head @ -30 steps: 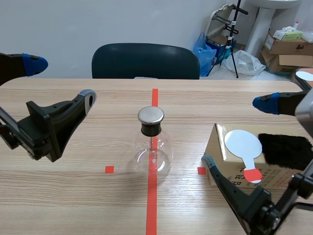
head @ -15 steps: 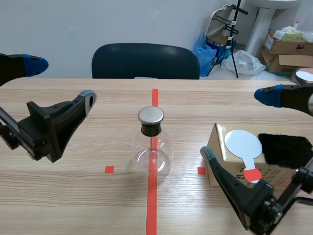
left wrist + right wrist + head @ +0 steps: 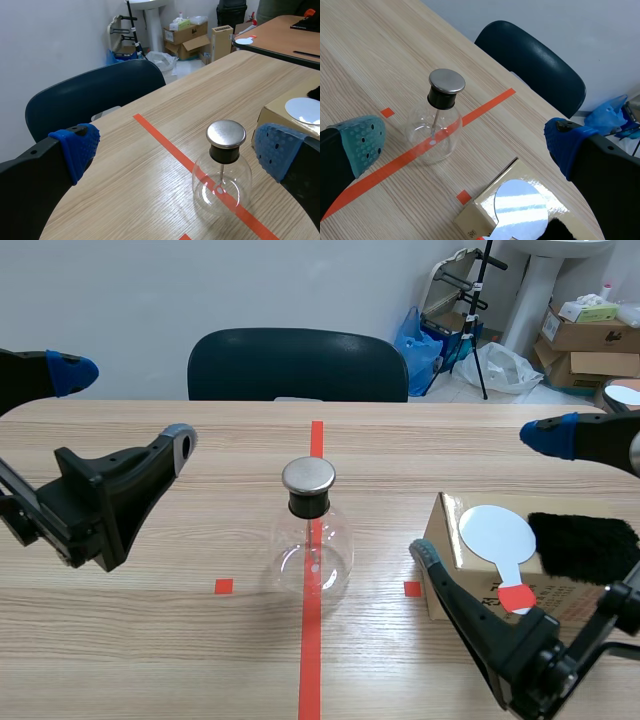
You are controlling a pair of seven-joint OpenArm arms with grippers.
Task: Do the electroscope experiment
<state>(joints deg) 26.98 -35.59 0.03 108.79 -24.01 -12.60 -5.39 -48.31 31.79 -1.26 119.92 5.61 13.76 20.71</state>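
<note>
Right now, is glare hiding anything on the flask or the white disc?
Scene view: small highlights on the flask, outline clear. Right wrist view: streaky reflections across the white disc. Left wrist view: flask sharp, nothing hidden.

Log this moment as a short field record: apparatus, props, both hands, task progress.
apparatus: clear round glass flask with black stopper and flat metal cap, upright on the centre tape line
props: white round paddle with red-tipped handle and black furry cloth, both lying on a brown cardboard box
left hand: open, holding nothing, off to the flask's side
right hand: open, holding nothing, by the box
progress: props not yet picked up
background: dark blue chair behind the table
</note>
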